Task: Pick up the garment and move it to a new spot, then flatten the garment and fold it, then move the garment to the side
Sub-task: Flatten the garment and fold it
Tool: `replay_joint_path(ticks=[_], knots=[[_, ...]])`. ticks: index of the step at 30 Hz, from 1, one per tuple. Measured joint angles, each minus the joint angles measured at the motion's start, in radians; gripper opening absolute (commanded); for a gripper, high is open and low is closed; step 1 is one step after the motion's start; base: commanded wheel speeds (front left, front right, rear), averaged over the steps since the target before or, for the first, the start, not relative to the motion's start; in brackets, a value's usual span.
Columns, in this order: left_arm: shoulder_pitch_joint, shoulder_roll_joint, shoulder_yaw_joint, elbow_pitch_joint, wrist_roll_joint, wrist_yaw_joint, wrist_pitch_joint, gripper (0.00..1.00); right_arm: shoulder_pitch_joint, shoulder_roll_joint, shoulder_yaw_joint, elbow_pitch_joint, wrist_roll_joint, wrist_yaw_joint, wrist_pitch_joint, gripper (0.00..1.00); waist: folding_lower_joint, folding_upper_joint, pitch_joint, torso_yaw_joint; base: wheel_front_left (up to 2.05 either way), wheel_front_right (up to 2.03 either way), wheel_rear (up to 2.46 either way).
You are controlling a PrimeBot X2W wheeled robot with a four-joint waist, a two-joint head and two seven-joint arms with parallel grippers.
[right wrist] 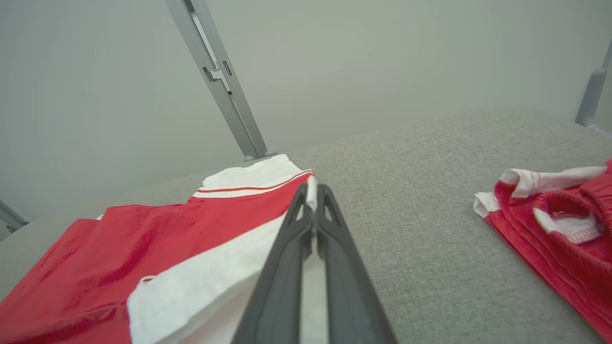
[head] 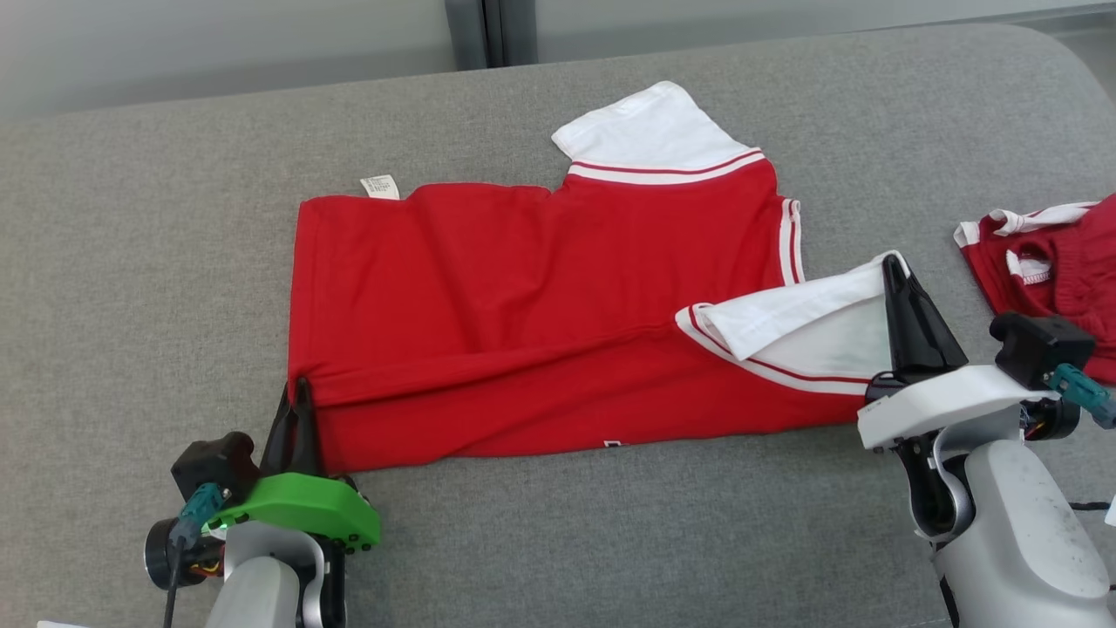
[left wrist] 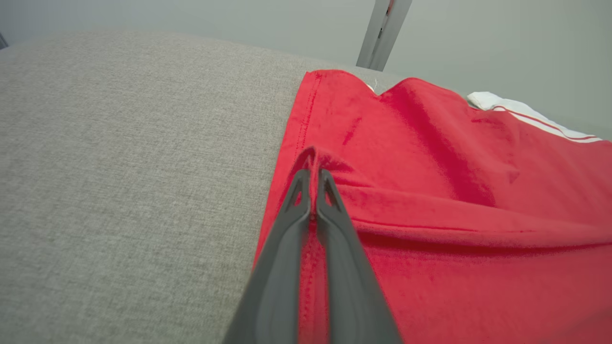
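A red garment (head: 523, 296) with white, red-striped sleeves lies spread on the grey cushion (head: 131, 262). Its near long edge is turned over into a fold. My left gripper (head: 301, 388) is shut on the garment's hem at the lower left corner; the left wrist view has red cloth (left wrist: 430, 191) pinched between the fingers (left wrist: 287, 224). My right gripper (head: 894, 266) is shut on the near white sleeve (head: 785, 327), holding its edge lifted; in the right wrist view white cloth (right wrist: 201, 282) runs up between the closed fingers (right wrist: 334, 229).
A second red-and-white garment (head: 1055, 262) lies bunched at the right edge of the cushion, close beside my right wrist. A white label (head: 380, 186) sticks out at the garment's far left corner. A grey post (head: 475, 30) stands behind the cushion.
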Motion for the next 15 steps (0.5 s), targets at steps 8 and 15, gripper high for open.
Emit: replay_joint_path(ticks=[8, 15], knots=[[-0.027, 0.000, 0.025, -0.010, 0.008, 0.021, 0.000, 1.00, -0.049, 0.002, -0.057, 0.030, -0.055, 0.000, 0.000, 1.00, 0.0000, 0.0000, 0.042, 0.003, 0.00, 0.00, 0.00], [0.048, 0.001, 0.030, -0.095, 0.009, 0.043, 0.000, 1.00, 0.027, 0.016, -0.095, -0.050, -0.127, 0.000, 0.000, 1.00, 0.0000, 0.0000, 0.032, 0.006, 0.00, 0.00, 0.00]])
